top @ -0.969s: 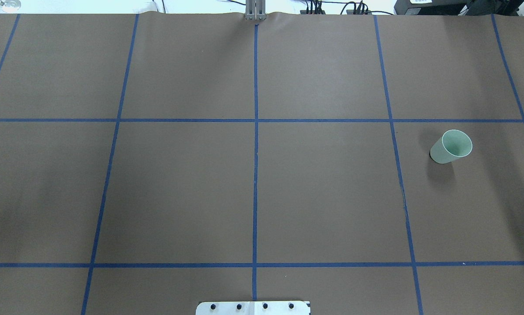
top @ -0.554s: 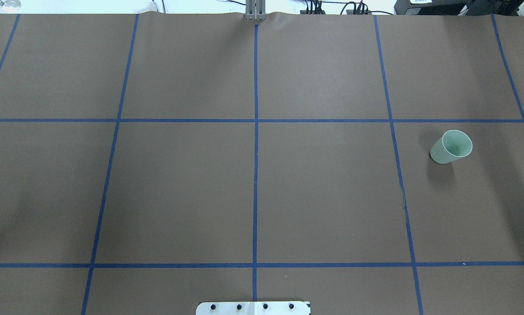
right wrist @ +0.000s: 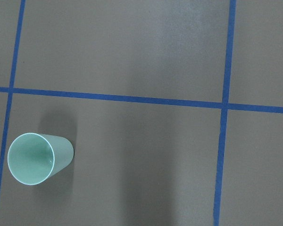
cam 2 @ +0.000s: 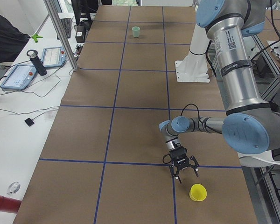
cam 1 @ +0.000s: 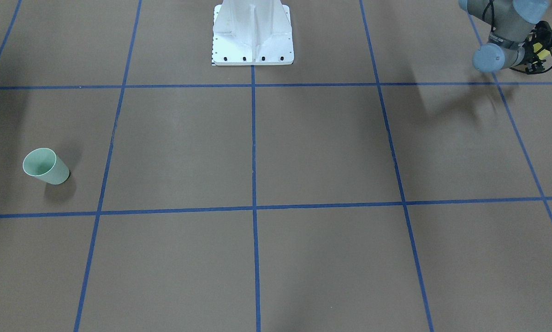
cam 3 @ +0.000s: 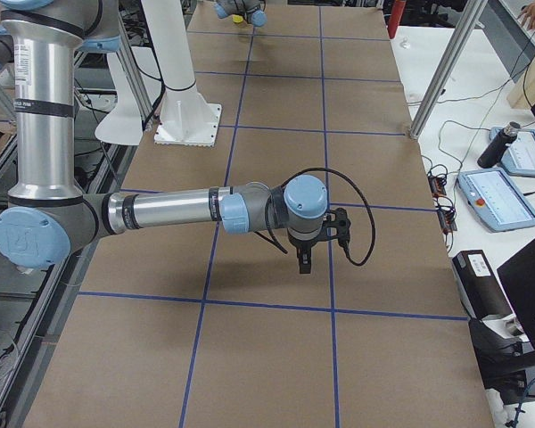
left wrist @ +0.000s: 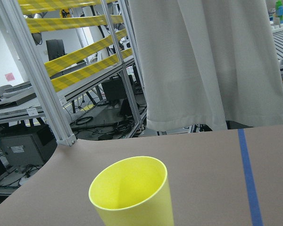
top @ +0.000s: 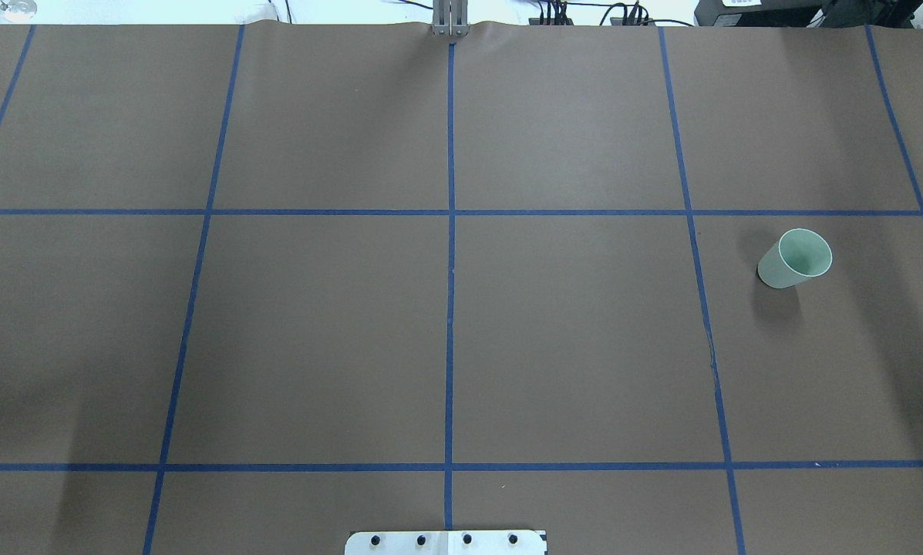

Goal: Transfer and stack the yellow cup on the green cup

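Exterior left view is taking in the whole table [cam 2: 140,88], which is lying under brown paper and being divided into squares by blue tape [cam 2: 114,107]. The robot's white pedestal [cam 2: 193,65] is standing at the middle of one long edge.

The left arm [cam 2: 238,79] is reaching down and folding back low across the table's left end. The right arm [cam 3: 169,212] is stretching out level over the right half, with its wrist turning downward.

The left gripper [cam 2: 184,175] is hanging close above the paper with its fingers spread wide and is gripping nothing. Its wrist camera is looking straight at the yellow cup [cam 2: 198,192] from nearby. The right gripper [cam 3: 304,261] is pointing down at the table from above. It is showing only in the right view, so I cannot tell how far apart its fingers are.

The yellow cup is standing upright, mouth up, on the table's left end near the robot's edge. It is sitting just beside the left gripper's fingers and apart from them.

The green cup [top: 794,260] is standing upright, mouth up, in a middle-row square far on the robot's right, well apart from the yellow cup. The right wrist camera is looking down on it from above and off to one side.
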You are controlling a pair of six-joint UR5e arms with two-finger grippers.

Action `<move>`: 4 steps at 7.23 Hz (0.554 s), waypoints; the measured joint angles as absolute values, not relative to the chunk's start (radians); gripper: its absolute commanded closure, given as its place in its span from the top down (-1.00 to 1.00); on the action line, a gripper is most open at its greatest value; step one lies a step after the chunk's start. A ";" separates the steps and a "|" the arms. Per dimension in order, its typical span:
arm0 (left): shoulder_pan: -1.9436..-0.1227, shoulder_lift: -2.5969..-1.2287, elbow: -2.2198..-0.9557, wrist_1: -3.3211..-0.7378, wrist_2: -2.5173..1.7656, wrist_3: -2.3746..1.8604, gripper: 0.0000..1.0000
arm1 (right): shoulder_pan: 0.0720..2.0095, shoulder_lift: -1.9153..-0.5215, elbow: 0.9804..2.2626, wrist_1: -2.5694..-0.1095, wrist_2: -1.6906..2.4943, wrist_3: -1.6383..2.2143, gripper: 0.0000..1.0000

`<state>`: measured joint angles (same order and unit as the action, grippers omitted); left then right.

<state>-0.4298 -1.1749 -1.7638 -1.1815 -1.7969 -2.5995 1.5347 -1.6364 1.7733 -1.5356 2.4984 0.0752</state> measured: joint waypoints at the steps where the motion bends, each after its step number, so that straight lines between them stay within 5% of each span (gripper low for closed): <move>1: -0.412 -1.185 -1.735 -1.170 -1.829 -2.613 1.00 | 1.535 -1.635 1.774 -1.536 2.499 0.075 1.00; 4: -0.393 -1.240 -1.648 -1.149 -1.870 -2.653 1.00 | 1.535 -1.634 1.775 -1.536 2.499 0.075 1.00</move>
